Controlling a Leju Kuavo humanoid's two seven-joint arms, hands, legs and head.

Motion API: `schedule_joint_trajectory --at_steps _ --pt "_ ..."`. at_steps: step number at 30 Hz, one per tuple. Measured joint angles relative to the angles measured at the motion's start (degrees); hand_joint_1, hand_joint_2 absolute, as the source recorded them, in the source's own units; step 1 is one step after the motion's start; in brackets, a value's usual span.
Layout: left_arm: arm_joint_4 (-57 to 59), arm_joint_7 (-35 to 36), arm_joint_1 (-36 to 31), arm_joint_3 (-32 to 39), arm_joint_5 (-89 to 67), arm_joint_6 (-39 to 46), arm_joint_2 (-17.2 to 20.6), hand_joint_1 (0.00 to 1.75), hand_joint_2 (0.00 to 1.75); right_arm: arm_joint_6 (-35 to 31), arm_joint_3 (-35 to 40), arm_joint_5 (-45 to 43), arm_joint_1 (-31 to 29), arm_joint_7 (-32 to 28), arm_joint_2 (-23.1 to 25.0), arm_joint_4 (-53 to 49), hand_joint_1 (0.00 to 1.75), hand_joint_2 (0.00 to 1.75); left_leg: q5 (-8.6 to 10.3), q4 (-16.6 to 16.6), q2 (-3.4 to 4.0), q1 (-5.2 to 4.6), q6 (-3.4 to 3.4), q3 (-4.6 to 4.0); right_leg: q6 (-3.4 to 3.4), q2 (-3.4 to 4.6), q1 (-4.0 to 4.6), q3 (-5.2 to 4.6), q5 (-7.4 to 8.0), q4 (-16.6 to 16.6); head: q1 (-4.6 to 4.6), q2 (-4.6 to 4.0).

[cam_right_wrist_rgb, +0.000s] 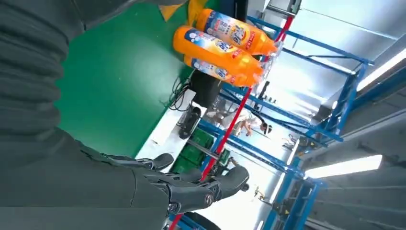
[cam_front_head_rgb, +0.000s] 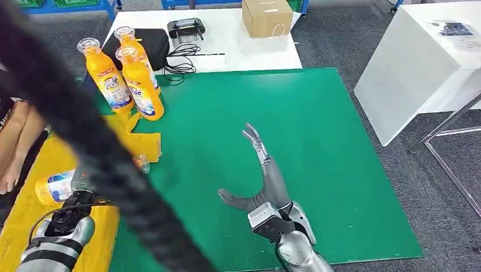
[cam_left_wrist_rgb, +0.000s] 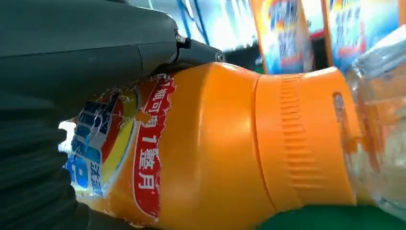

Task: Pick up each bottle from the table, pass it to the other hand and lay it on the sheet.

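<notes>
An orange bottle [cam_front_head_rgb: 54, 187] lies on its side on the yellow sheet [cam_front_head_rgb: 57, 158] at the left. My left hand [cam_front_head_rgb: 74, 195] grips it; the left wrist view shows the thumb [cam_left_wrist_rgb: 119, 48] pressed along the bottle's [cam_left_wrist_rgb: 215, 143] body, its cap end pointing away. Three more orange bottles [cam_front_head_rgb: 142, 85] stand upright at the far left corner of the green mat [cam_front_head_rgb: 317, 141], also seen from the right wrist [cam_right_wrist_rgb: 215, 48]. My right hand [cam_front_head_rgb: 264, 175] hovers open over the middle of the mat, fingers [cam_right_wrist_rgb: 191, 189] spread and holding nothing.
A thick black cable [cam_front_head_rgb: 113, 164] crosses the head view diagonally and hides part of the sheet. A person's arm [cam_front_head_rgb: 20, 141] rests at the left edge. On the white table behind are a cardboard box [cam_front_head_rgb: 266, 17], a black bag [cam_front_head_rgb: 152, 42], a controller [cam_front_head_rgb: 186, 27] and cords [cam_front_head_rgb: 182, 62]. A white cabinet [cam_front_head_rgb: 420, 62] stands to the right.
</notes>
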Motion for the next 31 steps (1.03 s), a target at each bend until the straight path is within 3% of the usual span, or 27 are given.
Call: schedule_joint_trajectory --at_steps 5,6,7,15,31 --pt "11.3 3.4 -6.1 0.5 -0.5 1.7 -0.3 1.71 1.75 0.7 0.3 0.0 -0.6 0.3 0.0 0.0 0.0 1.75 0.0 0.0 -0.08 -0.01 -0.01 0.01 0.0 -0.03 0.0 0.05 0.0 0.0 0.0 0.0" --pt "13.2 3.7 -7.1 0.8 -0.5 2.1 -0.4 0.72 1.75 0.7 0.4 0.0 -0.8 0.4 0.0 0.0 0.0 1.75 0.0 0.0 -0.08 0.0 -0.01 0.03 0.0 -0.02 0.01 0.07 0.0 0.0 0.0 0.0" --pt "14.9 3.5 -7.9 1.2 -0.2 2.6 -0.5 0.0 1.75 0.7 0.5 0.0 -0.9 0.4 0.0 0.0 0.0 1.75 0.0 0.0 -0.07 0.0 -0.01 0.06 -0.01 -0.01 0.01 0.06 0.01 0.0 -0.02 0.0" --pt "20.0 -1.5 -9.6 5.4 5.7 5.3 -2.2 0.0 1.75 0.7 0.7 0.0 -0.9 1.5 0.0 0.1 0.0 1.75 0.03 0.0 -0.1 0.03 -0.06 0.15 -0.01 -0.03 0.03 0.17 0.0 0.0 0.0 0.0" --pt "17.2 -6.9 -5.8 7.3 7.2 11.6 -3.6 0.0 1.75 1.4 0.7 0.0 -1.0 1.9 -0.2 0.8 0.0 1.75 0.03 0.0 -0.1 0.0 -0.05 0.12 -0.01 -0.03 0.02 0.12 -0.01 0.0 0.0 0.0"
